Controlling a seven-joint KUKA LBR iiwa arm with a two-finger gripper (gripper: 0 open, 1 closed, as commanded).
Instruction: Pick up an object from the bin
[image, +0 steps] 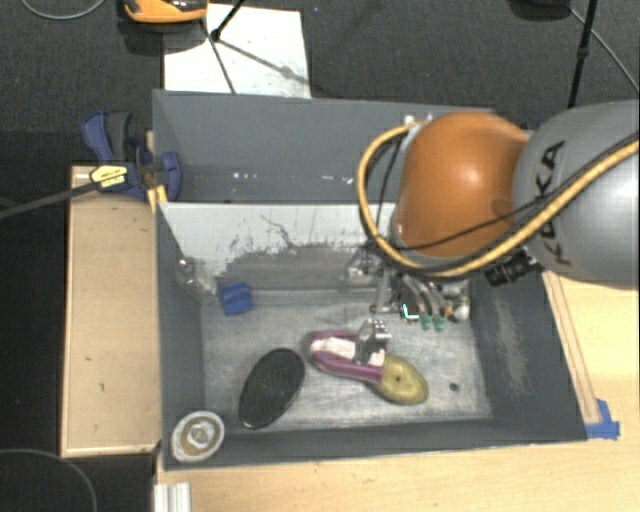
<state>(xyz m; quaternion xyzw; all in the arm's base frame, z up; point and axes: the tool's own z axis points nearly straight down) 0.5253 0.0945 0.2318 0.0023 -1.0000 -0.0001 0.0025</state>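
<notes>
Grey bin (260, 150), its floor scuffed. Hand (373, 345) is down near the middle of the bin floor, at the white end of a purple thing (340, 366) lying flat, with a yellow lump (403, 382) touching its right end. Whether the hand is apart or clamped, I cannot tell. Black oval (270, 386) lies toward the front-left corner, and a blue block (235, 298) sits near the left wall.

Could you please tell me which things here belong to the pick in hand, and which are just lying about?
In the job:
- gripper, low near the middle
- purple and pink thing, right under it

Lying about:
- olive-yellow round piece, against the purple thing's right end
- black oval, front left
- blue block, back left
- round clear thing, front-left corner
</notes>
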